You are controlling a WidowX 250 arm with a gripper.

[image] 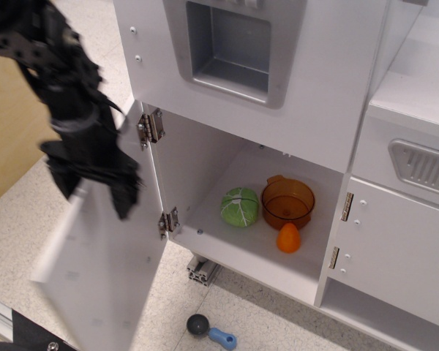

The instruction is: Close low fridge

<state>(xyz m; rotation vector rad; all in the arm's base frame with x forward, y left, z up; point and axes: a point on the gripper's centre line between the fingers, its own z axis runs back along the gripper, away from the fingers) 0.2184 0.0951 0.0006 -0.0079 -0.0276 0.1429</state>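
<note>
The low fridge (pixel 227 241) stands open, its white compartment showing. Its large flat white door (pixel 110 278) hangs on two metal hinges (pixel 150 126) at the left and is swung partway in, blurred by motion. Its handle is hidden on the far side. My black gripper (pixel 95 194) is also blurred. It sits against the door's upper part, astride its top edge, with the two fingers (pixel 124 201) apart and that edge between them.
Inside the fridge lie a green cabbage (pixel 240 207), an orange bowl (pixel 287 202) and a small orange piece (pixel 288 238). The upper door with the grey dispenser (pixel 234 47) is above. A white cabinet with a ribbed grey panel (pixel 424 164) stands right. A blue-and-grey toy (pixel 211 334) lies on the floor.
</note>
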